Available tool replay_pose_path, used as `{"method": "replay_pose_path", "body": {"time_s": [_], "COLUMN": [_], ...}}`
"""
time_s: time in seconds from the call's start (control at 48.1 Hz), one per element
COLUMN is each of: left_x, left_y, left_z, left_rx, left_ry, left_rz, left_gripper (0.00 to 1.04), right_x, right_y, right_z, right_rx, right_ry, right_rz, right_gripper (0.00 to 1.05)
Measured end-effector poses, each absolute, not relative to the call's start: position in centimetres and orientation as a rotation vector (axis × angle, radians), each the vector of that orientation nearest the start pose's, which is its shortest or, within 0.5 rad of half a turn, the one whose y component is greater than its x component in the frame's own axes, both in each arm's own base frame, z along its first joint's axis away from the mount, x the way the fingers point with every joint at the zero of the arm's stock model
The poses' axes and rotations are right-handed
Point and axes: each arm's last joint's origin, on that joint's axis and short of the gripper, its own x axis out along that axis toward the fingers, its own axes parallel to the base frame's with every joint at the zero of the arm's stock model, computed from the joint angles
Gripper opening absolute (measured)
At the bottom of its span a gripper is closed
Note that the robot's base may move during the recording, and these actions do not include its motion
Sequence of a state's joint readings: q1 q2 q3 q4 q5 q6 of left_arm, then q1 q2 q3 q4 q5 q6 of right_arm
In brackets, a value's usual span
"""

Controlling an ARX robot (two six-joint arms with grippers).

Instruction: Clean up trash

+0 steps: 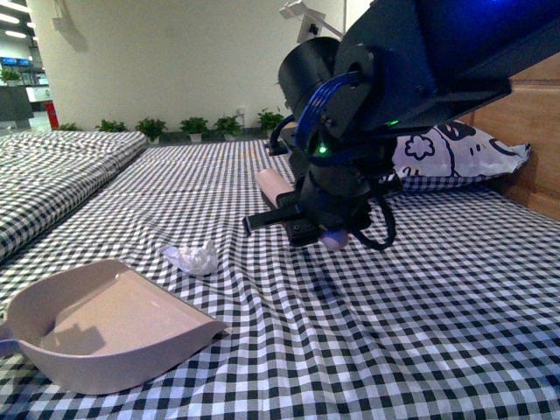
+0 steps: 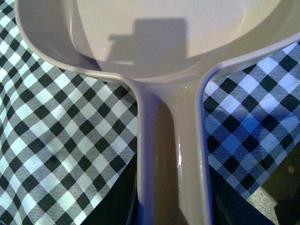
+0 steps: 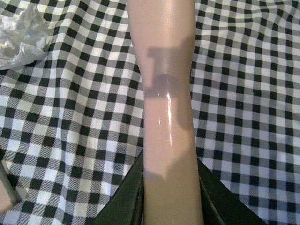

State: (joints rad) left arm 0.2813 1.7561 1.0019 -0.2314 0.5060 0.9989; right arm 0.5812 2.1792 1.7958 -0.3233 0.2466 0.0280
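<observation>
The trash point(image 1: 194, 257), a small crumpled white wad, lies on the checked bed sheet; it also shows in the right wrist view point(image 3: 21, 35). The beige-pink dustpan point(image 1: 105, 324) rests on the sheet at the near left, its mouth facing the wad. My left gripper point(image 2: 173, 206) is shut on the dustpan point(image 2: 168, 47) by its handle; this gripper does not show in the front view. My right gripper point(image 1: 308, 225) hangs just right of the wad, shut on the brush point(image 1: 273, 185). In the right wrist view the gripper point(image 3: 171, 199) clamps the pale brush handle point(image 3: 164, 93). The bristles are hidden.
A white patterned pillow point(image 1: 455, 153) lies at the far right against a wooden headboard point(image 1: 529, 122). A second checked bed point(image 1: 52, 171) stands to the left. Potted plants point(image 1: 192, 127) line the far wall. The sheet is wrinkled around the wad.
</observation>
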Motion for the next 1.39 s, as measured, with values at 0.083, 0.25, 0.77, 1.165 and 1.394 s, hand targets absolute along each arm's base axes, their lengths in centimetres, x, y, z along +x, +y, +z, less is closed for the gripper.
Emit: {"method": "replay_pose_path", "body": {"time_s": [0.083, 0.25, 0.77, 1.165, 1.394], "left_x": [33.0, 33.0, 33.0, 33.0, 33.0], "left_y": [8.1, 8.1, 8.1, 8.1, 8.1], "left_z": [16.1, 16.1, 16.1, 16.1, 16.1], "left_rx": [0.547, 0.547, 0.547, 0.558, 0.557], "left_ry": [0.707, 0.707, 0.707, 0.704, 0.703], "left_rz": [-0.622, -0.622, -0.622, -0.627, -0.627], "left_gripper": [0.26, 0.26, 0.26, 0.26, 0.26], "right_x": [42.1, 42.7, 41.8, 37.3, 41.0], "right_y": [27.6, 28.5, 31.2, 32.5, 27.1], "right_z": [21.5, 20.3, 16.5, 19.7, 22.5], "right_rx": [-0.264, -0.284, -0.316, -0.312, -0.291], "right_ry": [0.666, 0.68, 0.81, 0.797, 0.703], "right_rz": [0.316, 0.295, 0.42, 1.013, 0.774], "right_gripper": [0.2, 0.2, 0.2, 0.2, 0.2]}}
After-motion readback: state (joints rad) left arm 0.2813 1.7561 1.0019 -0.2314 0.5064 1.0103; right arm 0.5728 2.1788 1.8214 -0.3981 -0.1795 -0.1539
